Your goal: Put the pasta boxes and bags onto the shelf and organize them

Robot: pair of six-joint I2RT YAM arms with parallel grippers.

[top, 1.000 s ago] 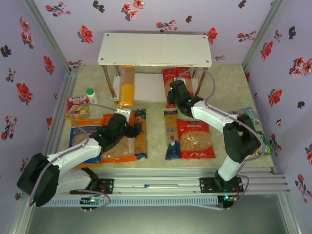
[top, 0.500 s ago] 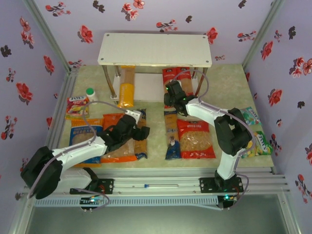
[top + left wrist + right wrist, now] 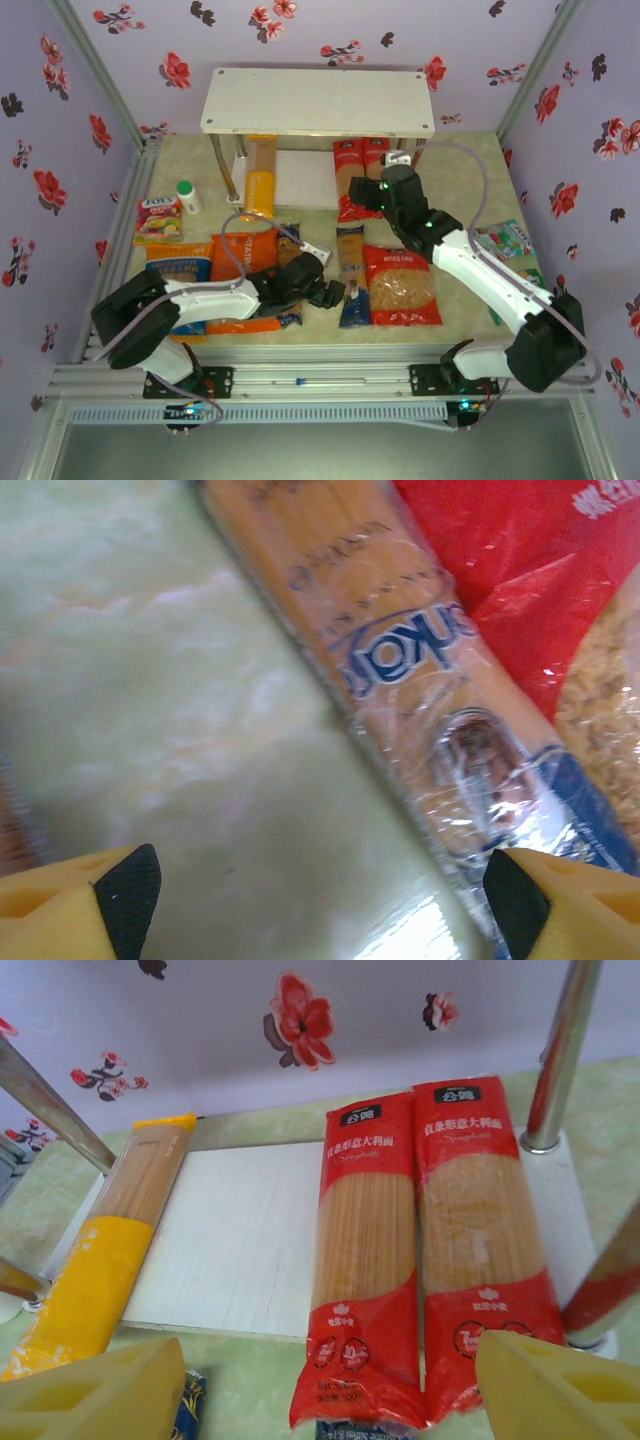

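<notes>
Left gripper (image 3: 320, 895): jaws wide, nothing between them but bare table (image 3: 150, 680), pale green and marbled. You're low over it, with the right fingertip (image 3: 515, 900) just beside the dark blue spaghetti pack (image 3: 420, 690). The pack is long and narrow, in glossy clear film with blue print and the strands visible, and it lies diagonal in the wrist view. The red bag (image 3: 520, 570) sits against its far side: crinkly film, short pasta showing through the window.

Right gripper (image 3: 330, 1400): also wide and empty, hovering in front of the shelf (image 3: 240, 1230). The red spaghetti packs (image 3: 365, 1260) lie flat side by side on the white lower board, near ends overhanging its front edge. The yellow pack (image 3: 110, 1250) lies angled at the left end. A chrome leg (image 3: 560, 1060) stands just right of the red pair. The orange bag (image 3: 245, 255) lies partly under your left arm.
</notes>
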